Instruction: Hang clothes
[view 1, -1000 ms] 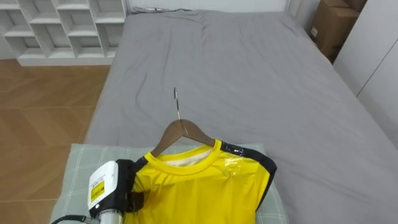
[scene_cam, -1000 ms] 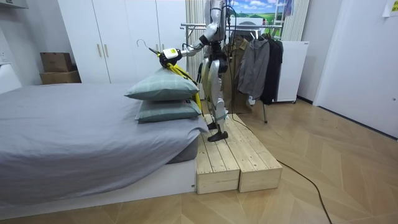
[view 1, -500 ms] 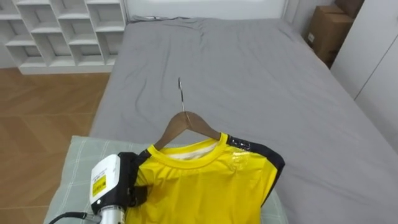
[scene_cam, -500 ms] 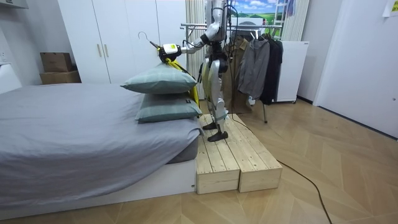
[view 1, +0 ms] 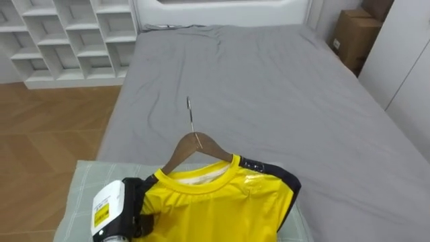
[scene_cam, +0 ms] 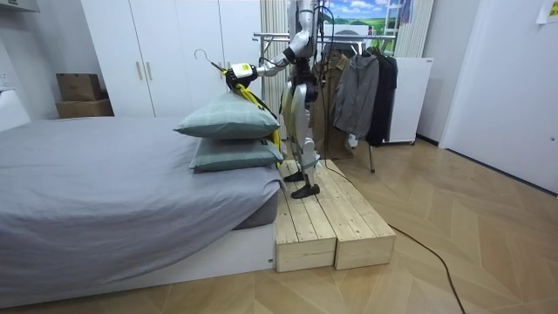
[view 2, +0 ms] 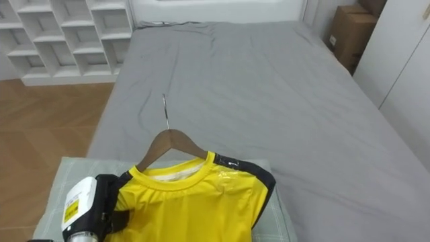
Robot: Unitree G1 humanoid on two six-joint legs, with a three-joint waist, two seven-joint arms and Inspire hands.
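**Operator:** Where is the shirt right now?

**Spotter:** You have the yellow shirt (view 1: 215, 205) on the wooden hanger (view 1: 195, 144), held above the pillows (scene_cam: 228, 118). In the room view its body hangs down on your side of them. Your left hand (view 1: 138, 205) is at the shirt's left shoulder, over the top pillow.

**Operator:** Is that hand closed on it?

**Spotter:** Yes, it is closed. The hand goes in under the yellow cloth. The hanger sits fairly level, so my judgement is that you are carrying it from that end.

**Operator:** Why is the hook out in front?

**Spotter:** The hook (view 1: 190, 111) points away from you, past the pillows and over the grey bed (view 1: 269, 87). Nothing touches it, so it looks free to catch a rail.

**Operator:** And the rail?

**Spotter:** The clothes rack (scene_cam: 279, 37) is on the far side of you from the pillows, at your back, with dark garments (scene_cam: 366, 92) on it. You stand on the wooden platform (scene_cam: 336, 222) just beside the pillows, facing them. I judge you need to turn away from the pillows. Carry the shirt high enough that the hem does not drag across them.
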